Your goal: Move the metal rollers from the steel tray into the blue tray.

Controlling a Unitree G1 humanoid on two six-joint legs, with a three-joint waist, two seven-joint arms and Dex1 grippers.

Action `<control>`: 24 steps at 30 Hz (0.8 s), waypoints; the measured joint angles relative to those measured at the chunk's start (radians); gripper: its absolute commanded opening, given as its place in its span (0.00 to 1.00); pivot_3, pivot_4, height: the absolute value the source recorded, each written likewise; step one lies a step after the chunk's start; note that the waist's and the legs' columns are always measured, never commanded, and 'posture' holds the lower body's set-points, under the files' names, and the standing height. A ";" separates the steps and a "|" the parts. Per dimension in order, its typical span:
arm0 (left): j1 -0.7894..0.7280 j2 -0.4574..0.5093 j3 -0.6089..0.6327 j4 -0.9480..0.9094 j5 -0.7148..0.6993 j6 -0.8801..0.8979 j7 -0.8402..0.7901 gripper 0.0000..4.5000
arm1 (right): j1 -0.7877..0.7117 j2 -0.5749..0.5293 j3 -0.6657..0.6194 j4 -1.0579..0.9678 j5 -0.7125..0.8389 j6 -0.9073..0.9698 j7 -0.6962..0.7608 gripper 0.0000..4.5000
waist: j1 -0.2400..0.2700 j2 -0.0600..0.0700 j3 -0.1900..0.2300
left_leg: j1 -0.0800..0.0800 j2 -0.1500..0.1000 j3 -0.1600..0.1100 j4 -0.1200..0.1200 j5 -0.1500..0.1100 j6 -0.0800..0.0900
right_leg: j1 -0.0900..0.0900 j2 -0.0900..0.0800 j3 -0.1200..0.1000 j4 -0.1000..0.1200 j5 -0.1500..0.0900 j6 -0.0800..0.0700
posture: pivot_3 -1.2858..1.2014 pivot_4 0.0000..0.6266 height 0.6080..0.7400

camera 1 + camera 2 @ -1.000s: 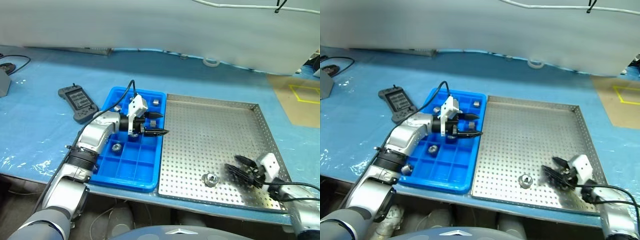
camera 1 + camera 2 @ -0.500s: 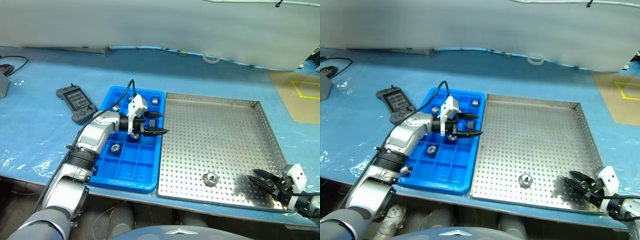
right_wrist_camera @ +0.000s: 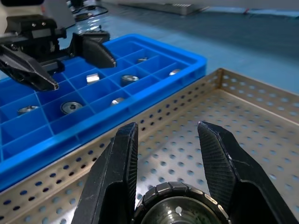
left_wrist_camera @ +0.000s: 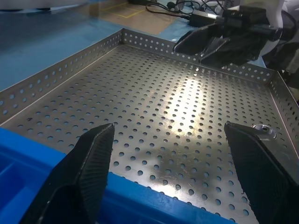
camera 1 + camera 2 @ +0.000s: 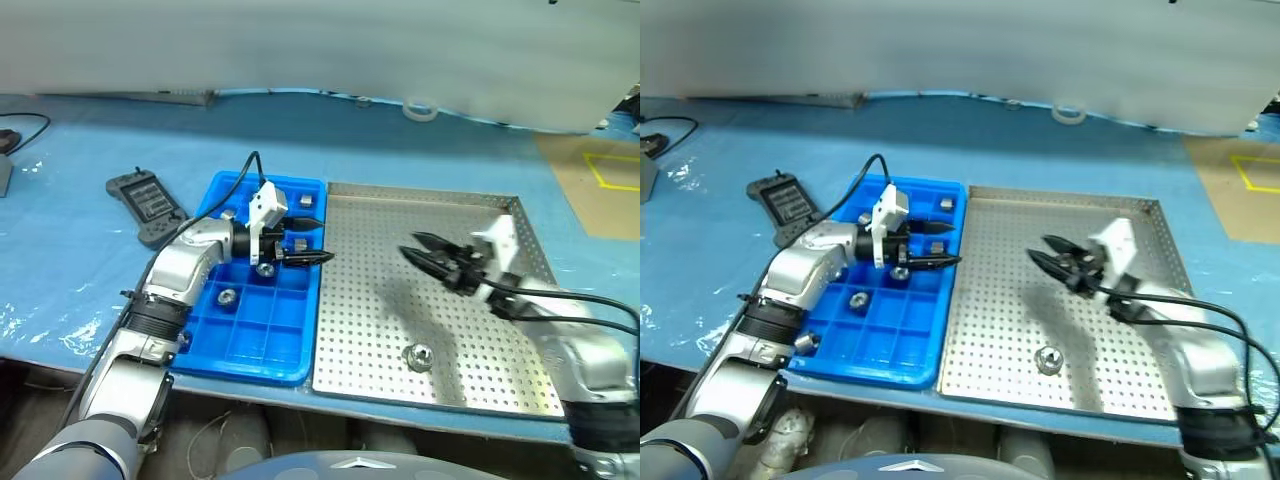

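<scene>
The steel tray (image 5: pixel 440 300) lies square on the table, its left rim touching the blue tray (image 5: pixel 262 330), whose long axis runs away from the robot. The right gripper (image 5: pixel 425 258), above the steel tray, clenches a metal roller (image 3: pixel 175 210). The left gripper (image 5: pixel 312 243) hangs released over the blue tray. One roller (image 5: pixel 418 355) lies hole-up near the steel tray's front rim; several rollers (image 3: pixel 70 107) sit in blue compartments.
</scene>
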 measured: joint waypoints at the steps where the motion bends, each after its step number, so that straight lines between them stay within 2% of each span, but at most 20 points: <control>1: 0.011 0.013 0.011 -0.015 -0.002 0.005 0.004 0.88 | -0.016 0.008 0.020 0.002 -0.007 0.005 -0.001 0.36 | 0.001 0.000 0.000 | 0.000 -0.001 0.001 0.000 0.000 0.000 | 0.000 0.000 0.001 0.000 0.000 0.000 | 0.49 0.24 1.00; 5: 0.075 0.087 0.076 -0.112 -0.030 0.043 0.022 0.88 | -0.112 0.032 0.081 0.027 -0.027 0.008 0.020 0.36 | 0.004 -0.001 0.000 | -0.001 -0.001 0.000 0.001 -0.002 0.002 | 0.000 -0.001 0.001 0.000 0.000 0.000 | 0.53 0.24 1.00; 8: 0.165 0.158 0.150 -0.238 -0.066 0.086 0.054 0.88 | -0.200 0.066 0.141 0.078 -0.036 0.008 0.068 0.36 | 0.010 -0.002 0.001 | 0.001 0.001 0.000 0.000 -0.003 0.001 | 0.000 -0.001 0.000 0.000 0.000 0.000 | 0.56 0.24 1.00; 13: 0.333 0.232 0.276 -0.342 -0.098 0.126 0.124 0.88 | -0.331 0.138 0.250 0.169 -0.054 0.018 0.156 0.36 | 0.026 -0.002 0.001 | 0.002 0.002 -0.004 0.000 -0.005 -0.004 | 0.000 0.000 -0.002 0.001 0.000 0.000 | 0.64 0.24 1.00; 17: 0.490 0.260 0.365 -0.402 -0.117 0.149 0.182 0.88 | -0.410 0.222 0.335 0.234 -0.061 0.046 0.222 0.36 | 0.063 -0.002 0.005 | 0.001 0.002 -0.007 0.000 -0.004 -0.006 | 0.000 0.000 -0.003 0.002 0.000 0.000 | 0.67 0.24 1.00; 24: 0.694 0.260 0.464 -0.601 -0.185 0.206 0.285 0.88 | -0.468 0.289 0.414 0.321 -0.072 0.124 0.288 0.36 | 0.154 -0.005 0.007 | 0.001 0.000 -0.014 0.000 -0.003 -0.008 | 0.003 0.001 -0.004 0.001 0.000 0.000 | 0.71 0.24 1.00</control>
